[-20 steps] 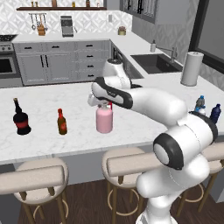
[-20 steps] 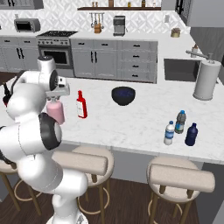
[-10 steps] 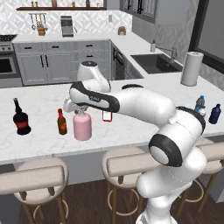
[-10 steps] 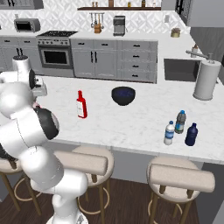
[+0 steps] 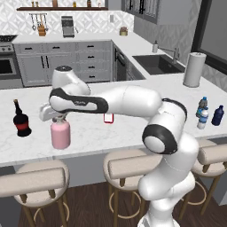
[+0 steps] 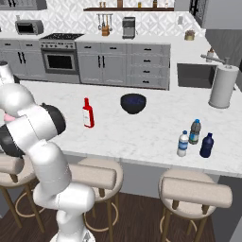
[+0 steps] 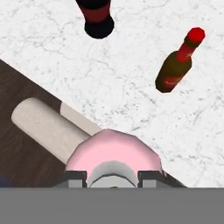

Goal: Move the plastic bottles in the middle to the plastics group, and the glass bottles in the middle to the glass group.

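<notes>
Since half a second ago, my arm has swung the squat pale pink bottle with a short neck point(image 5: 60, 135) further toward the left of the left base view; it was just right of the small brown bottle then, and now sits at the centre left, near the counter's front edge. I cannot tell there whether its base touches the white marble counter point(image 5: 133, 128). My gripper point(image 5: 56, 116) is closed on the pink bottle's neck, and in the hand view the two dark fingers point(image 7: 75, 176) flank the neck at the bottom centre, with the pink shoulder point(image 7: 114, 151) bulging above them. Also in that view, the small brown bottle with a red cap point(image 7: 176, 67) stands at the upper right and the black bottle with a red label point(image 7: 97, 17) at the top centre, both on the marble. In the left base view, the black long-necked bottle point(image 5: 21, 121) stands just left of the pink one. In the right base view, the slim red bottle with a white label point(image 6: 87, 113) stands centre left, beside a dark bowl point(image 6: 133, 103). Lower right there, the small clear bottle with a white cap point(image 6: 183, 143) stands just beside the blue-capped bluish bottle point(image 6: 194, 132) and the small dark blue bottle point(image 6: 206, 145).
</notes>
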{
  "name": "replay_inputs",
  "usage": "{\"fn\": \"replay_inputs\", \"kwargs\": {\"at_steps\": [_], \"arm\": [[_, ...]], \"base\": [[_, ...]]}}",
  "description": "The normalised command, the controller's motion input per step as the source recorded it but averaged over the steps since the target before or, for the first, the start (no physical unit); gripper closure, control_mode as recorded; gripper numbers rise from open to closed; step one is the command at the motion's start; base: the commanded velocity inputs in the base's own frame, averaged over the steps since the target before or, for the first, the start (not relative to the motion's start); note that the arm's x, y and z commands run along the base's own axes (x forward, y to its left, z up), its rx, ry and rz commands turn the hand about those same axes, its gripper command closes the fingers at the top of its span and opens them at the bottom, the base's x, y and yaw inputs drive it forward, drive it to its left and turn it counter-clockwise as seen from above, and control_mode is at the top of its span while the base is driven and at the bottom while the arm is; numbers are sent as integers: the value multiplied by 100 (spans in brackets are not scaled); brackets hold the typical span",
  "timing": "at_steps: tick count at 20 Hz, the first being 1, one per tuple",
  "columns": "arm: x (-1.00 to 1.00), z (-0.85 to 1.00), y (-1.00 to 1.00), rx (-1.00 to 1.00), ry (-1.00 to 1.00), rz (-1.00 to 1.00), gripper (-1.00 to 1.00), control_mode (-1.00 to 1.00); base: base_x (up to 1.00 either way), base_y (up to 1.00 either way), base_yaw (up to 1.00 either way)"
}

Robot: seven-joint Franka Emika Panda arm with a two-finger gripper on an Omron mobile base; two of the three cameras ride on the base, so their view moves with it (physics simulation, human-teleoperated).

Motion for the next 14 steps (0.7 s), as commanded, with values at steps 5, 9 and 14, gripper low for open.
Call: {"fn": "replay_inputs", "kwargs": {"at_steps": [5,9,14], "arm": [[21,0,60,-5,0,1,100,-100],[36,0,49,-3,0,0,100,-100],[29,0,51,-5,0,0,100,-100]], "base": [[0,0,0],[0,0,0],[0,0,0]]}}
